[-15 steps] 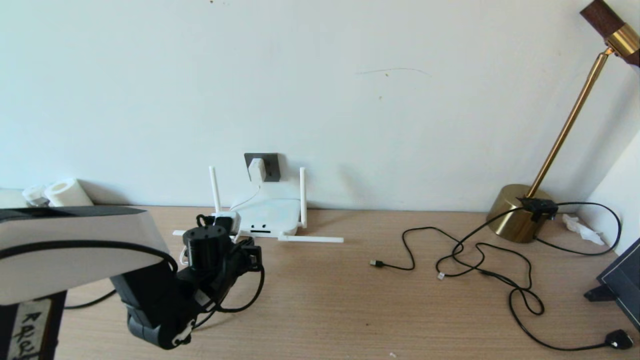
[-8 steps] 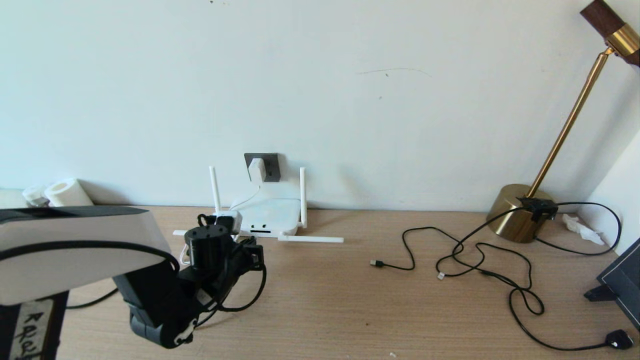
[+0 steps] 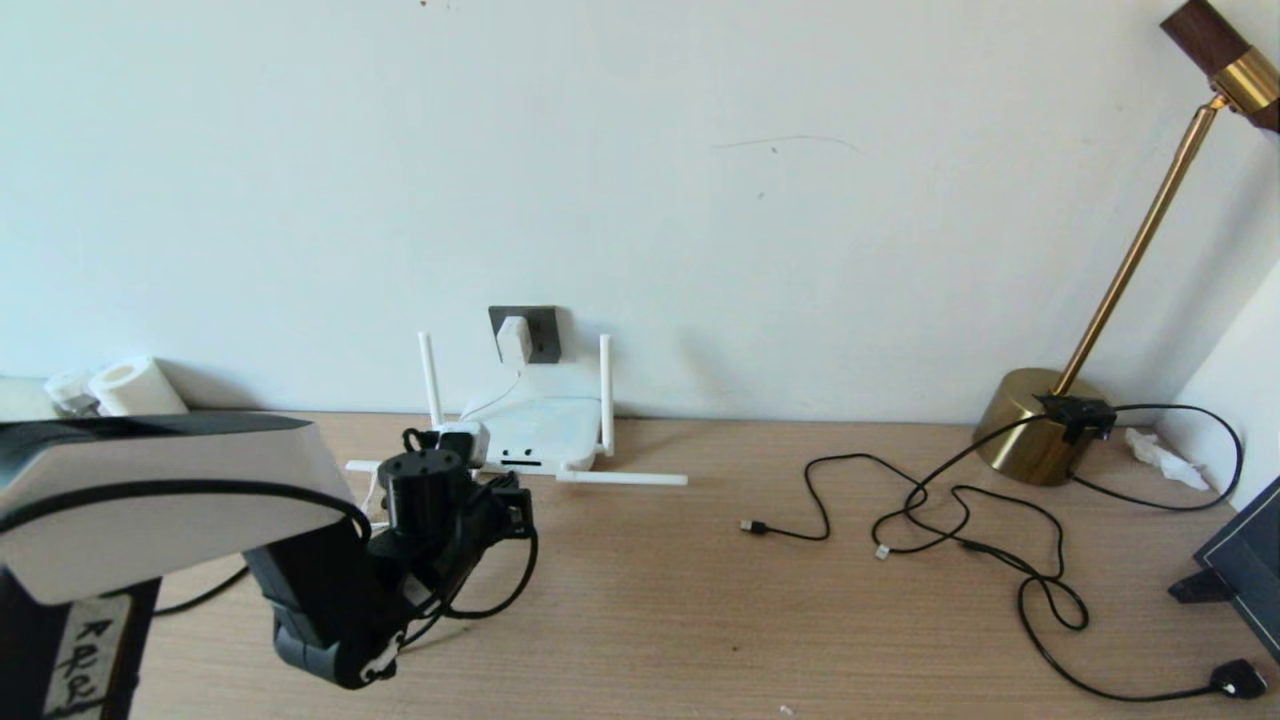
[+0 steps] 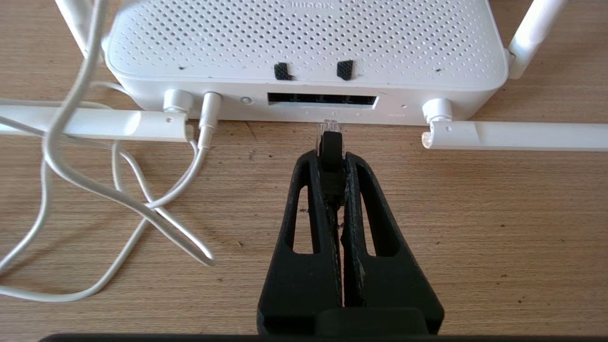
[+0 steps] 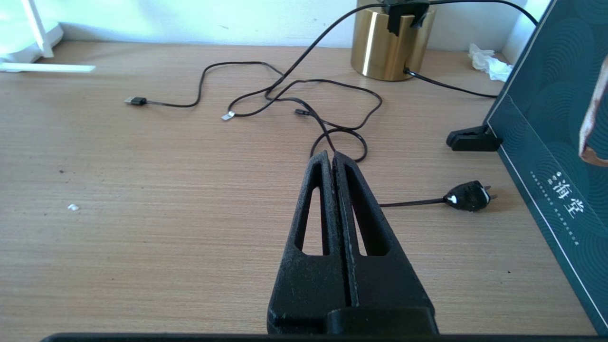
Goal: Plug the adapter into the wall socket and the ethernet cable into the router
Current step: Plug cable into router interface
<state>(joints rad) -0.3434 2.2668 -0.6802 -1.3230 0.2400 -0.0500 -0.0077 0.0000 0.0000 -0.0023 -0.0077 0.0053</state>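
The left hand [image 4: 331,159] pinches the ethernet cable [image 4: 330,142] just before the router [image 4: 304,52].

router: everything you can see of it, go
The router is a flat white plastic box with a perforated top, lying on the wooden desk below the wall socket. Two antennas stand upright, two lie flat. A white cord is plugged beside its dark port slot; the ethernet cable plug sits just short of it.

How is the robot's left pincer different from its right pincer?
The left pincer is shut on the ethernet cable, while the right pincer is shut on nothing. The left pincer sits just in front of the router, plug aimed at its port slot; the right pincer hangs over bare table, far from it. Both are black, with fingers together.
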